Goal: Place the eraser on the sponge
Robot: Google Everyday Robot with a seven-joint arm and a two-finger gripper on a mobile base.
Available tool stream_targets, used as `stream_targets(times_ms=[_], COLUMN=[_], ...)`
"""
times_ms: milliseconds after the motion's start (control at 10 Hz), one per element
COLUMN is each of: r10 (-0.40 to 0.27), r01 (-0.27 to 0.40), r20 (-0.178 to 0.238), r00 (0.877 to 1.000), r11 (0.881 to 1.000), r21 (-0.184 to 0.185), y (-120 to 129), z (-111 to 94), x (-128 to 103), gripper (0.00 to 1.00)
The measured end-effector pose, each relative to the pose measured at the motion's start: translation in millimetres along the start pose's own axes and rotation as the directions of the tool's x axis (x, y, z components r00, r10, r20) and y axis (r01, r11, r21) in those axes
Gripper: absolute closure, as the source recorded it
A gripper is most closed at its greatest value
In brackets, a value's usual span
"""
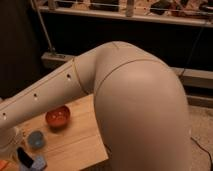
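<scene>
Hanging low over the left corner of the table (75, 145), gripper (12, 143); open or closed, impossible to tell. Nearby, red bowl (58, 116) and blue cup (35, 139).

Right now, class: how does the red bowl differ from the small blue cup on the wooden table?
The red bowl is wider; the blue cup is narrower. The bowl is orange-red, the cup grey-blue. The cup sits nearer the gripper at the picture's lower-left edge; the bowl lies farther off. Both are round, upright and rest on the wooden table.
</scene>
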Motion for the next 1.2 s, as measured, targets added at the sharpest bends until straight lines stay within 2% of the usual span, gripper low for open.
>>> stream_targets(times_ms=[400,800,1200], r10=[-0.017,-0.044,-0.059], r01=[0.018,0.044,0.060], r20=[0.024,-0.011,-0.040], r00=[1.000,0.999,0.997], r11=[1.000,0.999,0.998], r21=[-0.011,0.015,0.036], y=[-6,-15,-19], z=[12,29,37], x=[-15,-10,-4], gripper=[0.80,0.80,0.80])
